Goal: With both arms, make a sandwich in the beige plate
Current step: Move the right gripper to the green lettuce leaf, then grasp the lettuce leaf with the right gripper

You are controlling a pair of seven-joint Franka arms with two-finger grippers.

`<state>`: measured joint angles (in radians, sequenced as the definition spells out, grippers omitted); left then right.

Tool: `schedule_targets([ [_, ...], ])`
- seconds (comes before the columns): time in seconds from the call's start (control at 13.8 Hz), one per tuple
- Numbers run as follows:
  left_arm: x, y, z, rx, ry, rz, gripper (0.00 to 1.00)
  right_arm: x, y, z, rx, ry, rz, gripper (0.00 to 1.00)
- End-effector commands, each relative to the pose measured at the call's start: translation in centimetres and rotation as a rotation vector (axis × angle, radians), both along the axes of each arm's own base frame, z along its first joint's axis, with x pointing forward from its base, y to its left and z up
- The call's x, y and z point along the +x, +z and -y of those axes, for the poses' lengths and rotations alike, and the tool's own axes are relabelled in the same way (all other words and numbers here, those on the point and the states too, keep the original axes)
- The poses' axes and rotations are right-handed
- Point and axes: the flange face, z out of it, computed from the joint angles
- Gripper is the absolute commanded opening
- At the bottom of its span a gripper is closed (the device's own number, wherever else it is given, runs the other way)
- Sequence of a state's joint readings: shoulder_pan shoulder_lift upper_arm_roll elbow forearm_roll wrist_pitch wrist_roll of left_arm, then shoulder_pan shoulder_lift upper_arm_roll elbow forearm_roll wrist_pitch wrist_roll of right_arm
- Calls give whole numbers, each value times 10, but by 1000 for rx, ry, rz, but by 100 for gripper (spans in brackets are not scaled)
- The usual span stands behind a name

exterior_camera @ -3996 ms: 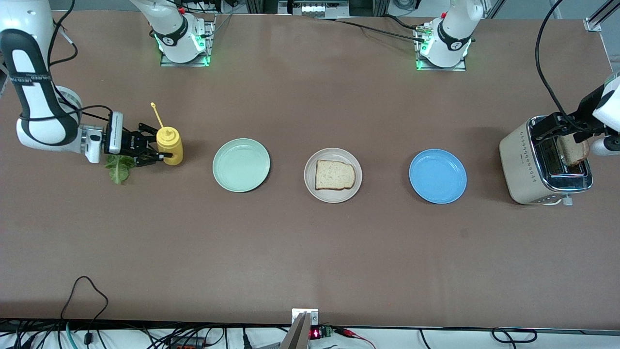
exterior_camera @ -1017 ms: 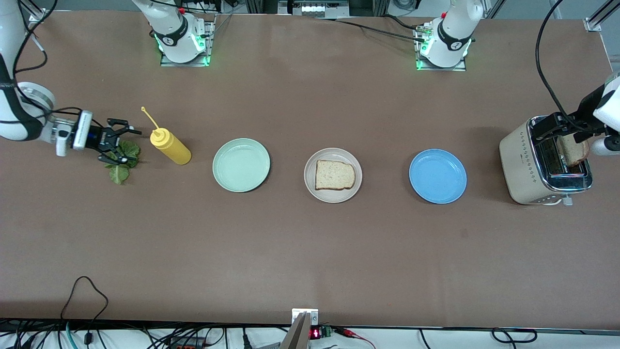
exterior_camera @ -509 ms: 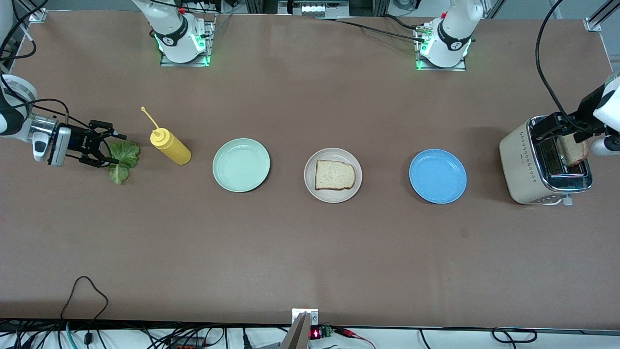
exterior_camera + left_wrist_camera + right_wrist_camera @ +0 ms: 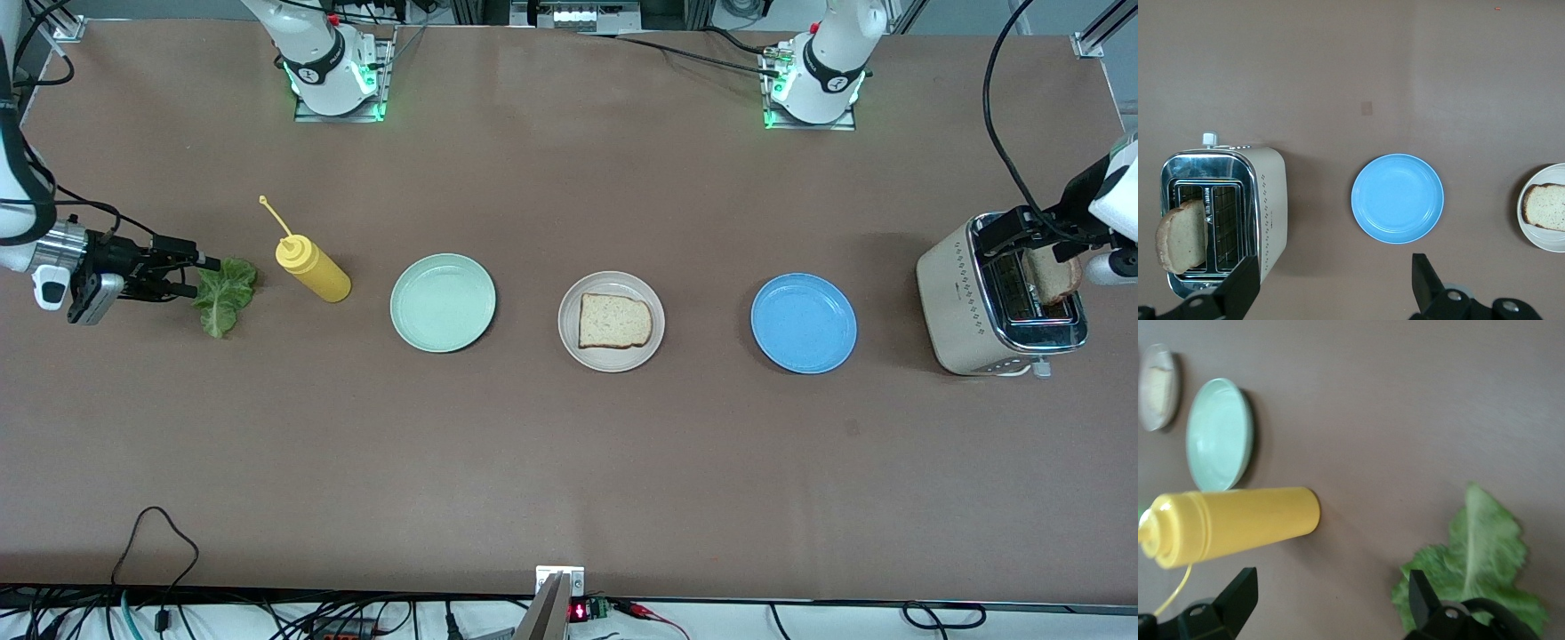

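The front view looks down from high across the whole table (image 4: 569, 462), facing both arm bases. The left wrist view looks straight down on the toaster (image 4: 1221, 217), blue plate (image 4: 1397, 198) and beige plate (image 4: 1546, 208). The right wrist view sits close over the lettuce (image 4: 1475, 567) and mustard bottle (image 4: 1231, 523), sharing the beige plate (image 4: 1157, 387).

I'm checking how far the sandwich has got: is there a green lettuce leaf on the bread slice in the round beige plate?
No: the bread slice lies bare in the round beige plate, and the green lettuce leaf is on the table.
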<state>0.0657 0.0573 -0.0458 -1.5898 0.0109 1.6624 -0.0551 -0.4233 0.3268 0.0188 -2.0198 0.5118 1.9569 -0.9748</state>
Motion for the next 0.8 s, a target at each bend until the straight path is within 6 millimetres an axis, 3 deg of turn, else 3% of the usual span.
schedule_targets([
  [0.0,-4,4,0,-16,-3,-3,100,9,12,-14,-119,-82,-73,100],
  [0.29,-5,2,-1,-17,7,-15,100,37,21,-60,-412,-252,-167,100],
  [0.44,-6,1,-1,-17,8,-24,100,42,18,-72,-550,-269,-169,100],
  [0.73,-6,1,-1,-19,8,-24,100,53,1,-59,-587,-292,-73,100],
])
